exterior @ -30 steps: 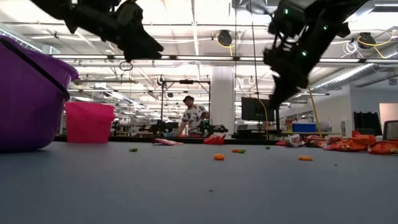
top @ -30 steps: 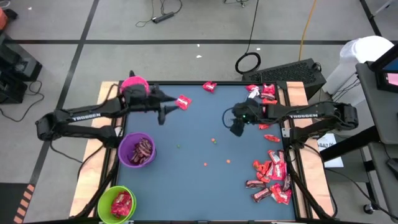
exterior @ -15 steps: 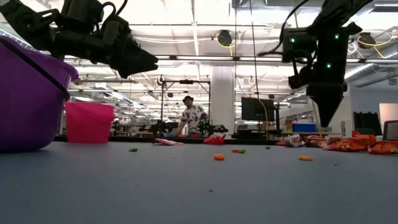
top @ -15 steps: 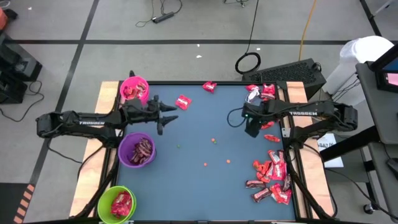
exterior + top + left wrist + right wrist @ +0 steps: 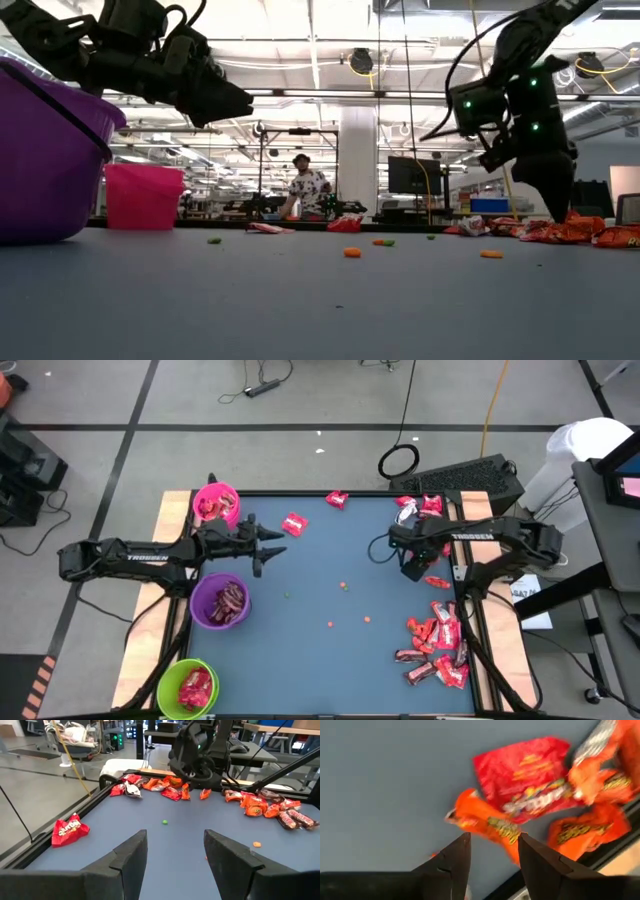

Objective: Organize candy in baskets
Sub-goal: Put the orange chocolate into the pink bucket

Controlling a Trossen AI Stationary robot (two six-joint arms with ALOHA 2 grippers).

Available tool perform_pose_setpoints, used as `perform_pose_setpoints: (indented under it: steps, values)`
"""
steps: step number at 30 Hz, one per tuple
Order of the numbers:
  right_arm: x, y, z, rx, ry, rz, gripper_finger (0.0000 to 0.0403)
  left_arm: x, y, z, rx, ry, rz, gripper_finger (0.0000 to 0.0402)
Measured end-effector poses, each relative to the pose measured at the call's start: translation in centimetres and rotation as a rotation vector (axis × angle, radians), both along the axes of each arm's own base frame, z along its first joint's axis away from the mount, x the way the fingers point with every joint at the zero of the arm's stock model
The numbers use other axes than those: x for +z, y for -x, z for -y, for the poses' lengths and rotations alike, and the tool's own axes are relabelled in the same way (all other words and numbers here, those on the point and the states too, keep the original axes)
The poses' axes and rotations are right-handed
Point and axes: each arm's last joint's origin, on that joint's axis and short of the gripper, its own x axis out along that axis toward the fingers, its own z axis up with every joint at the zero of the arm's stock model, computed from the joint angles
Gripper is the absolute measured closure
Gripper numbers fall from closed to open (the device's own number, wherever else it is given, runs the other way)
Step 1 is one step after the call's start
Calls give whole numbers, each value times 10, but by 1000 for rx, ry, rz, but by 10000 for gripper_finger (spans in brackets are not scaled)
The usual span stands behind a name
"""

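Observation:
The candy lies in wrapped pieces: a heap (image 5: pixel 435 640) at the near right, a cluster (image 5: pixel 420 508) at the far right, and two red pieces (image 5: pixel 294 523) (image 5: pixel 337 499) near the far edge. The baskets stand along the left edge: pink (image 5: pixel 216 502), purple (image 5: pixel 221 601) and green (image 5: pixel 187 688), each with candy inside. My right gripper (image 5: pixel 412 568) points down, open, just above an orange piece (image 5: pixel 490 825) and a red one (image 5: pixel 530 770) by the right edge. My left gripper (image 5: pixel 268 550) hovers open and empty between the pink and purple baskets, pointing nearly level toward the right.
Tiny orange and green specks (image 5: pixel 345 586) dot the middle of the blue mat. The table's raised black rim (image 5: pixel 300 493) runs along the far edge. A person (image 5: pixel 310 190) stands far off in the room behind.
My right gripper has moved toward the table's right edge and down, tipping from slanted to pointing almost straight down over the candy there. My left gripper has sunk and drawn back from over the pink basket toward the near edge, then kept still.

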Motion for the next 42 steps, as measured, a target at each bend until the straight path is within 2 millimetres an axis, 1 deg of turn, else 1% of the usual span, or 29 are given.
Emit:
perform_pose_setpoints:
  steps: [3,7,10,15,17,19,23,27,35,42]
  values:
    - [-9,-2,3,27,6,-70,253,0,0,0,0,0,-1,201]
    - [-21,-5,4,59,-55,-127,269,0,0,0,0,1,-2,201]
    - [-26,-7,5,85,-69,-151,300,0,0,0,0,1,-2,201]
    - [-27,-7,5,95,-79,-153,381,0,0,0,0,0,0,201]
    - [-26,-7,3,105,-81,-146,394,0,0,0,5,-2,3,201]
    - [-22,-11,1,114,-84,-138,391,0,0,0,8,-2,2,201]
    - [-9,-25,-5,150,-84,-15,392,0,0,0,9,-2,0,201]
    - [2,-49,-10,233,-39,207,400,0,0,0,12,-4,4,201]
    - [11,-94,-20,412,91,613,395,4,0,-1,13,-13,35,201]
    - [27,-120,-27,544,217,874,395,0,-5,7,-32,-8,20,201]
